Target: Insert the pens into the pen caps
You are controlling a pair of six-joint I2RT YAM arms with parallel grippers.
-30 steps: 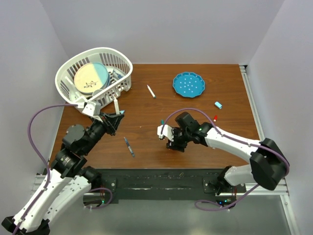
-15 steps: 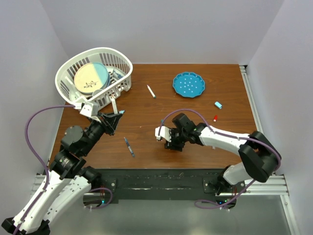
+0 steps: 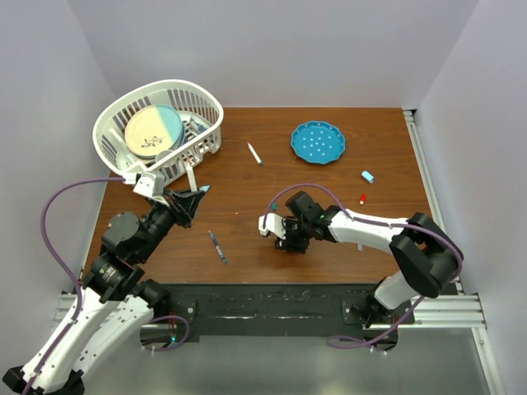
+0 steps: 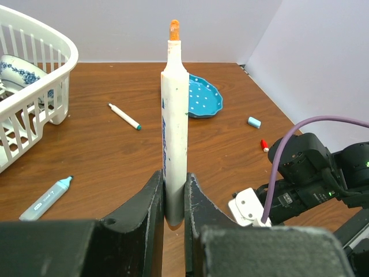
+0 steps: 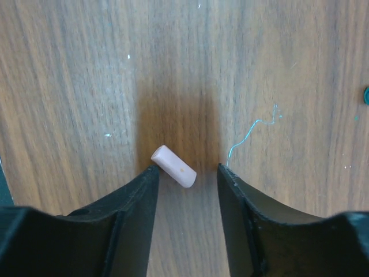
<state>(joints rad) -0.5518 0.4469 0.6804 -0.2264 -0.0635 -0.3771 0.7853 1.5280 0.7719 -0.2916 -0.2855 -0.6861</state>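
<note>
My left gripper [image 4: 174, 190] is shut on the lower end of a white pen [image 4: 174, 127] with an orange tip and holds it upright above the table; it shows at the left of the top view [image 3: 186, 202]. My right gripper [image 5: 184, 173] is open and points down at the table. A salmon pink cap [image 5: 173, 166] lies tilted between its fingers, its end against the left finger [image 5: 144, 184]. In the top view the right gripper [image 3: 288, 237] hides this cap. A white pen [image 3: 255, 154] with a green end and a dark blue pen [image 3: 217, 246] lie on the table.
A white basket [image 3: 156, 127] with dishes stands at the back left. A blue plate [image 3: 318, 141] sits at the back. A light blue cap [image 3: 368, 176] and a red cap [image 3: 362, 198] lie at the right. A light blue pen [image 4: 46, 198] lies near the basket.
My right gripper has come down over the pink cap. My left gripper still holds the pen and has barely moved.
</note>
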